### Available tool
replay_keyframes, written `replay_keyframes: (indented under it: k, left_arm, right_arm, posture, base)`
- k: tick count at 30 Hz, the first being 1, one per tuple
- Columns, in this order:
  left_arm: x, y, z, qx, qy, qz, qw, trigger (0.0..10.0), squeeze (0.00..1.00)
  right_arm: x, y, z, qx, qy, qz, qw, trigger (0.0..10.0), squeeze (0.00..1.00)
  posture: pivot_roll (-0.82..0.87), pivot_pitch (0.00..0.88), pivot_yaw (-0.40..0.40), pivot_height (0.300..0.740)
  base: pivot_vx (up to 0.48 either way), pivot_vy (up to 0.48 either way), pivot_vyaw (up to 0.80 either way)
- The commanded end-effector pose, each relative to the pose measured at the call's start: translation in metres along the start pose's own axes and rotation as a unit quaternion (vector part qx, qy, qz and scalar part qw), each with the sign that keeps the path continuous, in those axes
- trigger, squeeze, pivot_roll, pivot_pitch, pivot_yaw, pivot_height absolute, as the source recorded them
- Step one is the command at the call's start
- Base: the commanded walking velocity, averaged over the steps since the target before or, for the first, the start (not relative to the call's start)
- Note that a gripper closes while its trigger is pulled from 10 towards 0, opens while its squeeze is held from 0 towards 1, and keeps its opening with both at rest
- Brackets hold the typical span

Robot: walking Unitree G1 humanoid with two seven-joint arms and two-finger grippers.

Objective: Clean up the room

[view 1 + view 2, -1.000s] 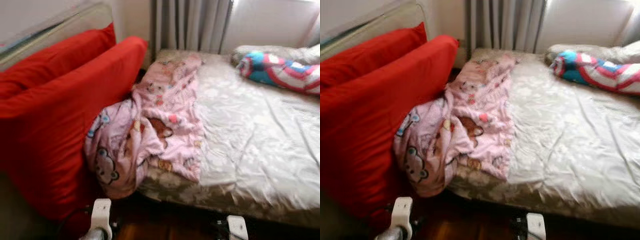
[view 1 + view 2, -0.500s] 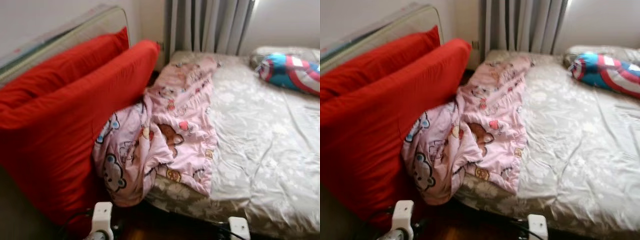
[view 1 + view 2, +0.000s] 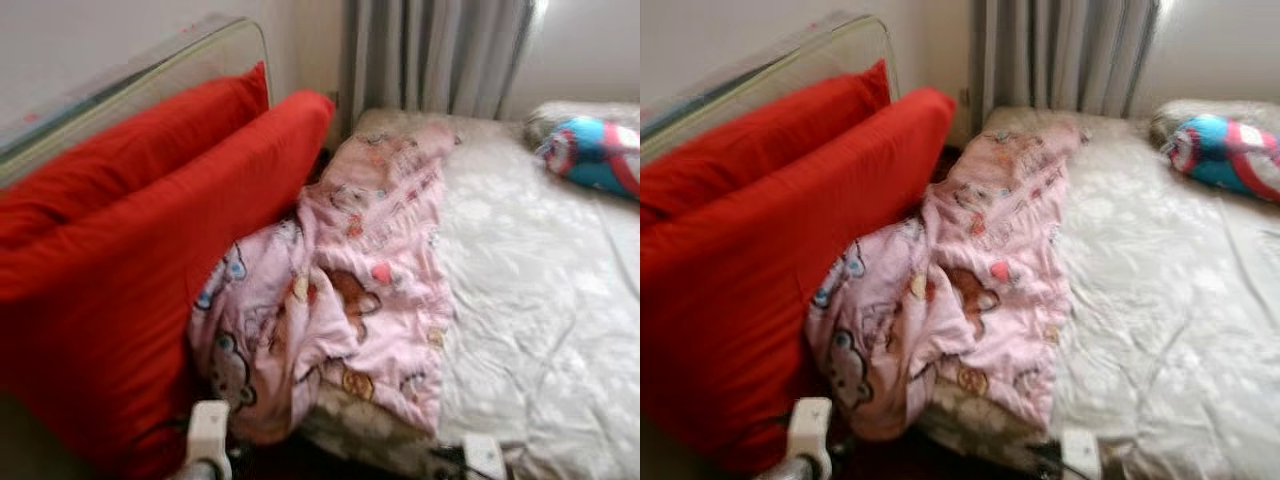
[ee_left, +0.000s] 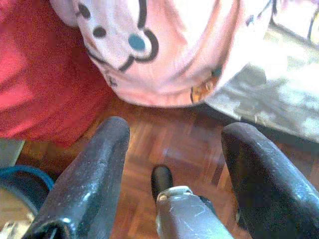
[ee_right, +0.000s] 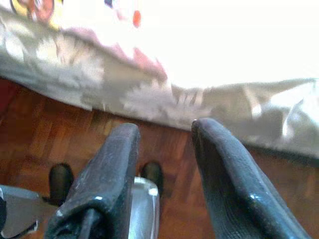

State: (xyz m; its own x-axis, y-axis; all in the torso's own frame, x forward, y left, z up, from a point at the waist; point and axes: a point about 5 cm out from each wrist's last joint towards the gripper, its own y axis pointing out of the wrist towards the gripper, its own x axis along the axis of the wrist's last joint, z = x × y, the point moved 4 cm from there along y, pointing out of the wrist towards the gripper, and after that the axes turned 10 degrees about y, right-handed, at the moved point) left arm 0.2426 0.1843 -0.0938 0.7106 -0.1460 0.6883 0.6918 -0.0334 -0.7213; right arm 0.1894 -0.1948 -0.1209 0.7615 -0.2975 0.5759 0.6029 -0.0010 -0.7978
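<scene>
Pink blanket [image 4: 164, 45] hangs beyond the parted left gripper [image 4: 172, 164]

Pink blanket [image 3: 340, 300] looks like soft matt cloth with cartoon prints, hanging just above the left end effector [image 4: 172, 164]. Its fingers [image 4: 84, 184] are black, slightly glossy, rubbery-looking. Floor [image 4: 169, 144] underneath is shiny wood parquet. Red cushions [image 3: 130, 290] are matt fabric; the bedsheet [image 3: 540, 290] has a satiny sheen.

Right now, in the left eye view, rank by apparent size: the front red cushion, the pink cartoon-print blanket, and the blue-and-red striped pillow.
1. Front red cushion, though it lies nearest the camera, which inflates it.
2. Pink cartoon-print blanket, not far behind.
3. Blue-and-red striped pillow, smallest, but farthest away and cut by the frame edge.
</scene>
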Motion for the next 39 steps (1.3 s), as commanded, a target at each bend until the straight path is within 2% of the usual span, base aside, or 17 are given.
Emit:
replay_keyframes:
  k: [1, 19, 39]
  left_arm:
    - [-0.0079, -0.0028, 0.0107, 0.012, 0.007, 0.013, 1.0, 10.0, 0.0]
    - [-0.0076, -0.0029, 0.0103, 0.009, 0.009, 0.011, 1.0, 10.0, 0.0]
    - [-0.0084, -0.0032, 0.0101, 0.011, 0.006, 0.01, 1.0, 10.0, 0.0]
  right_arm:
    - [-0.0024, 0.0015, 0.0115, 0.013, 0.003, 0.002, 1.0, 10.0, 0.0]
    - [-0.0024, 0.0014, 0.0117, 0.015, -0.002, 0.002, 1.0, 10.0, 0.0]
    - [-0.0025, 0.0012, 0.0121, 0.019, -0.005, 0.001, 1.0, 10.0, 0.0]
  posture:
    - [-0.02, 0.014, -0.001, 0.74]
    - [-0.02, 0.016, -0.001, 0.74]
    - [-0.03, 0.017, -0.002, 0.74]
  base:
    - [0.0, 0.0, 0.0]
    - [0.0, 0.0, 0.0]
    - [0.205, 0.0, 0.0]
